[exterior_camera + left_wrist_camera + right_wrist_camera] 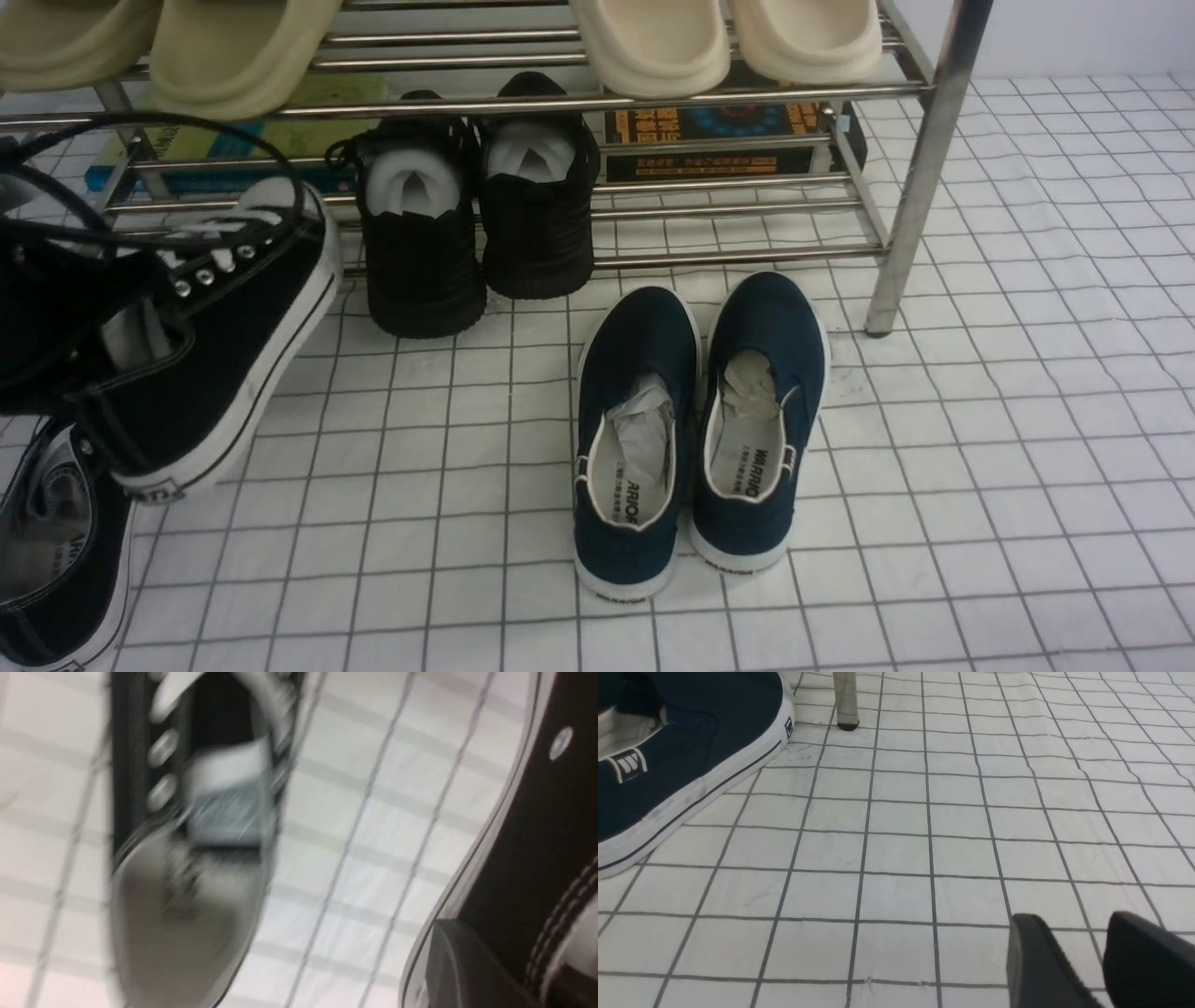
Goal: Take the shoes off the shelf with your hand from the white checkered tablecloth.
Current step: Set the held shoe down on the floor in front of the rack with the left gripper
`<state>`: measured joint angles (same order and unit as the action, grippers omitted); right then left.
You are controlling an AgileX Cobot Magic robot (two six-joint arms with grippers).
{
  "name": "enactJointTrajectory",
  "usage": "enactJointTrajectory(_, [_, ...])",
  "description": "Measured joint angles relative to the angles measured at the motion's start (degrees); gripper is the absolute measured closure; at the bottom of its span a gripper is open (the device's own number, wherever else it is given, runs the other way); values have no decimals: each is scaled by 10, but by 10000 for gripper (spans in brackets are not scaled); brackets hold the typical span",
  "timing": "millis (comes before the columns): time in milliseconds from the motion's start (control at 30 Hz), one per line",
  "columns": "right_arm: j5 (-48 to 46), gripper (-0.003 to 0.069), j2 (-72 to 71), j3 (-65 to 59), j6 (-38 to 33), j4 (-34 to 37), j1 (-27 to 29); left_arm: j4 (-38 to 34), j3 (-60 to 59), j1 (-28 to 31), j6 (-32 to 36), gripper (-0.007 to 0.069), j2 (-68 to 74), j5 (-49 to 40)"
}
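The left gripper point(84, 327) grips a black canvas sneaker point(233, 345), tilted above the tablecloth's point(980, 448) left edge, its mate point(56, 560) lying at the near-left corner; the right gripper point(1073, 926) hangs partly open over bare cloth. A black knit pair point(476, 233) stands against the rack's point(924, 168) lowest bars, navy slip-ons point(700, 420) sit mid-cloth, and beige slippers point(653, 47) line the upper tier.

The white checkered tablecloth point(1027, 420) (slightly wrinkled) carries the chrome shelf point(921, 177). A navy slip-on pair point(700, 420) lies before its front edge, a black knit pair point(476, 233) half under it, and one canvas sneaker point(65, 579) near-left. Cream slippers point(653, 47) sit on an upper tier.
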<state>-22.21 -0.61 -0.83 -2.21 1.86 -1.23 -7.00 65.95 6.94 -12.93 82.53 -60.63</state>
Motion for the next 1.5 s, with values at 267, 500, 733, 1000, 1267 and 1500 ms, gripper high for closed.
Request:
enactJointTrajectory(267, [0, 420, 0, 0, 0, 0, 0, 70, -85, -72, -98, 606, -16, 42])
enactJointTrajectory(500, [0, 420, 0, 0, 0, 0, 0, 143, -92, -122, -198, 606, -8, 54])
enactJointTrajectory(733, [0, 420, 0, 0, 0, 0, 0, 156, -94, -130, -223, 606, 30, 54])
enactJointTrajectory(1000, [0, 420, 0, 0, 0, 0, 0, 164, -94, -130, -230, 606, 49, 52])
enactJointTrajectory(1267, [0, 420, 0, 0, 0, 0, 0, 168, -124, -130, -235, 606, 50, 62])
enactJointTrajectory(1500, [0, 420, 0, 0, 0, 0, 0, 199, -139, -130, -236, 601, 50, 87])
